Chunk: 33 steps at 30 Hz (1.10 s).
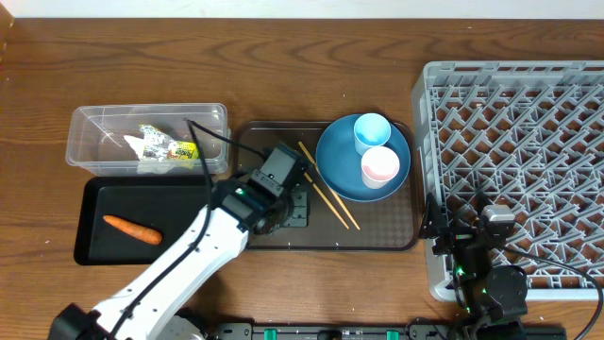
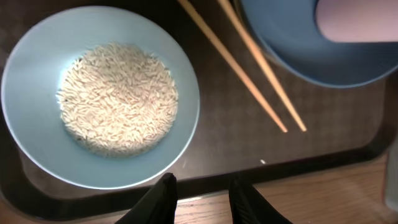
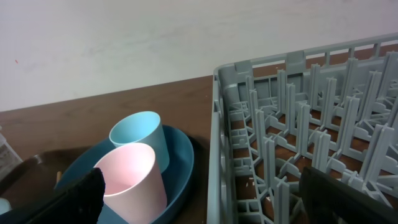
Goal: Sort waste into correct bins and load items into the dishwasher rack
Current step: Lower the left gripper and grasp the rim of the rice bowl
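Under the left wrist, on the brown serving tray (image 2: 236, 146), sits the bowl (image 2: 28, 124), heaped with loose rice (image 2: 118, 96). It is rigid and smooth-walled, light I judge, and quick to spill if tipped. Its near rim is the place to pinch. Both the left fingers (image 2: 158, 200), just short of that rim, and the right fingers (image 3: 78, 196) are spread and empty. The chopsticks (image 2: 236, 68) lie beside the bowl, and the tray (image 1: 283, 38) around leaves room.

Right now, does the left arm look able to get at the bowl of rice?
Probably yes. Its open fingers hover close by the bowl on the tray, with nothing between them; the chopsticks lie clear of it.
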Motion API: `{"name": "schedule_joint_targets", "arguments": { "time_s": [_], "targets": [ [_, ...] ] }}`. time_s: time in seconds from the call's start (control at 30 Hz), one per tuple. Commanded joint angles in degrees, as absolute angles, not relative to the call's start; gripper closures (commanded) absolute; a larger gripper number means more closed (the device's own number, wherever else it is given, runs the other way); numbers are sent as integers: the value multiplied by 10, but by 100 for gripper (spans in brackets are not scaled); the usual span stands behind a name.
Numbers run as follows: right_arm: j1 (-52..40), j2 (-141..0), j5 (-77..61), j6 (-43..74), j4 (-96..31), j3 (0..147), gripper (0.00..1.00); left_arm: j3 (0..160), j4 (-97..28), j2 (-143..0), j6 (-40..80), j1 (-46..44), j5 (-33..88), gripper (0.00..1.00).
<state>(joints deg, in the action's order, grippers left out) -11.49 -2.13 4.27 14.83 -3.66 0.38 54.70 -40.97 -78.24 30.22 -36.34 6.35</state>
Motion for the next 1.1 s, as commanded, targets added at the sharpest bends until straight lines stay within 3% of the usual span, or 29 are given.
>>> {"name": "schedule_joint_targets", "arguments": {
  "time_s": [0.0, 1.07],
  "targets": [
    [-114, -22, 43, 145, -39, 3, 1, 548, -413, -798, 307, -366, 32, 69],
    [-114, -22, 43, 145, -39, 3, 1, 546, -366, -898, 323, -385, -35, 69]
  ]
}}
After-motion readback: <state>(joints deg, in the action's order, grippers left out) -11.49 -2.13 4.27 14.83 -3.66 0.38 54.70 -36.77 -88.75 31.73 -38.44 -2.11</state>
